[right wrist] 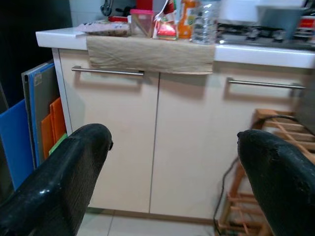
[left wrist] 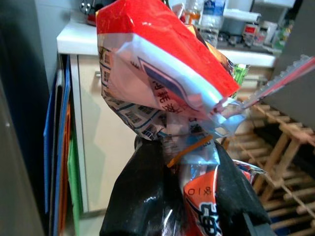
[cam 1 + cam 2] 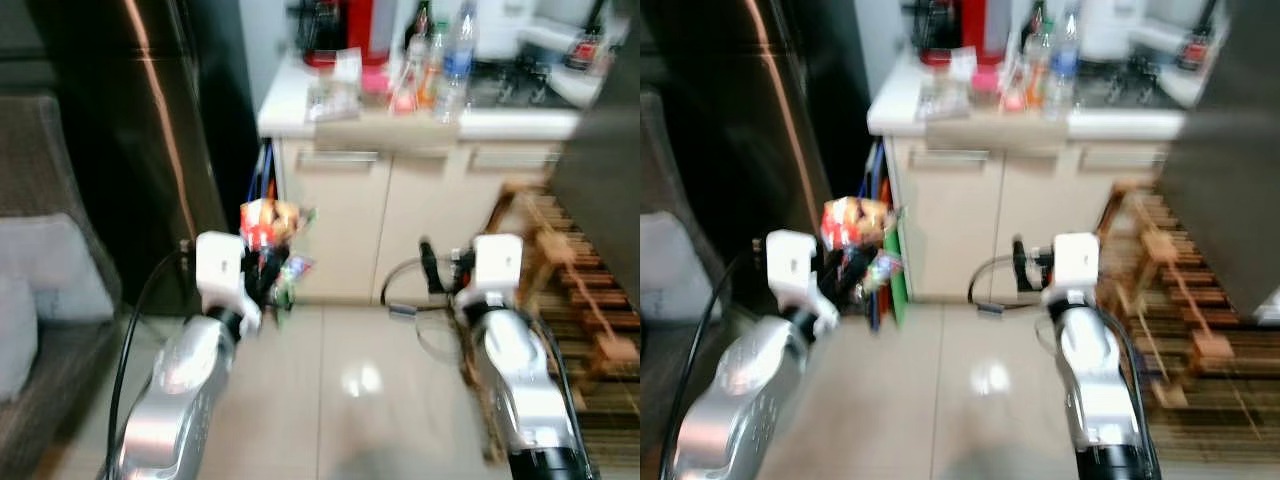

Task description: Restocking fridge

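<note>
My left gripper (image 3: 268,268) is shut on a red, white and orange snack bag (image 3: 270,228), held up in front of me; in the left wrist view the bag (image 2: 162,83) rises from between the black fingers (image 2: 142,196). The dark fridge (image 3: 140,140) stands at the left. My right gripper (image 3: 432,262) is open and empty, raised on the right; its two fingers (image 1: 59,182) stand wide apart, facing the cream cabinet doors (image 1: 152,142).
A white counter (image 3: 420,122) ahead carries bottles (image 3: 455,60), a red appliance (image 3: 345,30) and packets. Coloured boards (image 2: 61,162) lean between fridge and cabinet. A wooden rack (image 3: 575,290) stands at the right, a grey sofa (image 3: 50,290) at the left. Pale tiled floor (image 3: 350,390) lies ahead.
</note>
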### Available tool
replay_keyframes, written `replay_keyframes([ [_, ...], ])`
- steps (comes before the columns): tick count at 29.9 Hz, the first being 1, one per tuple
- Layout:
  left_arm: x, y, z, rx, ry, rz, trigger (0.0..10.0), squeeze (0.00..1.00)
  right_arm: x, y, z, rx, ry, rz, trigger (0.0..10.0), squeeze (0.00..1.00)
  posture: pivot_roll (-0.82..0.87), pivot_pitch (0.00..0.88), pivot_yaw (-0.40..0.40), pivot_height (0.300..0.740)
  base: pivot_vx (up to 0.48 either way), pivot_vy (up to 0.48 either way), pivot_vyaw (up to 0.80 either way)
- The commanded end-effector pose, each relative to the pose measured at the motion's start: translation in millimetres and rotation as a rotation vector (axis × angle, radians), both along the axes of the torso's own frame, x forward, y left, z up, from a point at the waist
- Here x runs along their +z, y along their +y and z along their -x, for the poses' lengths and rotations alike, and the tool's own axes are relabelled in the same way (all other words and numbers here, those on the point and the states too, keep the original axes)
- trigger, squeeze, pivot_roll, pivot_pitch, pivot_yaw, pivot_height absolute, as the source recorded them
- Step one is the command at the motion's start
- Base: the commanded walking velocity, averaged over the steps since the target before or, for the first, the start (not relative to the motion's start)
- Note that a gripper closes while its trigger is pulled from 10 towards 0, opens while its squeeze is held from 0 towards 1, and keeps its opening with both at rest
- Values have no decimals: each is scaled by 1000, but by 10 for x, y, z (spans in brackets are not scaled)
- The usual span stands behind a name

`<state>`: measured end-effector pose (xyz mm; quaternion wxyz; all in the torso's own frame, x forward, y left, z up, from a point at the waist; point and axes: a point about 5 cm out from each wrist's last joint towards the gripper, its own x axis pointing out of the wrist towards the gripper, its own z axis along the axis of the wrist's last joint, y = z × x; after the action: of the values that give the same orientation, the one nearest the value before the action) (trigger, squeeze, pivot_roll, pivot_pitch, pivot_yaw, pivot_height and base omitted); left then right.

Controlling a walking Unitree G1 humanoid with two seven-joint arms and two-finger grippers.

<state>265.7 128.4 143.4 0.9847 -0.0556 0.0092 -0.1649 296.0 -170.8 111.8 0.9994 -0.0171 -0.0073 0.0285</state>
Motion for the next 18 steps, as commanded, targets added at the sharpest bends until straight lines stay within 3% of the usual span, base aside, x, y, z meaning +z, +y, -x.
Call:
replay_keyframes([
  [1,14,26,-23,17,2,3,10000,0,50,5,-21,10,-22,-5,10000,0,-133,0,40,740,0,0,0],
  [3,18,54,-34,25,-2,46,10000,0,49,-15,-22,5,-22,0,10000,0,-137,0,42,740,0,0,0],
  [5,-28,64,-60,29,2,15,10000,0,27,-41,-25,-3,-18,5,10000,0,-141,0,39,740,0,0,0],
  [8,-38,62,-106,42,5,8,10000,0,34,-68,-22,-15,-15,7,10000,0,-133,0,32,740,0,-420,0],
  [18,-85,79,-152,63,25,23,10000,0,-20,-30,-49,-11,15,-17,10000,0,-134,0,42,740,261,-401,0],
])
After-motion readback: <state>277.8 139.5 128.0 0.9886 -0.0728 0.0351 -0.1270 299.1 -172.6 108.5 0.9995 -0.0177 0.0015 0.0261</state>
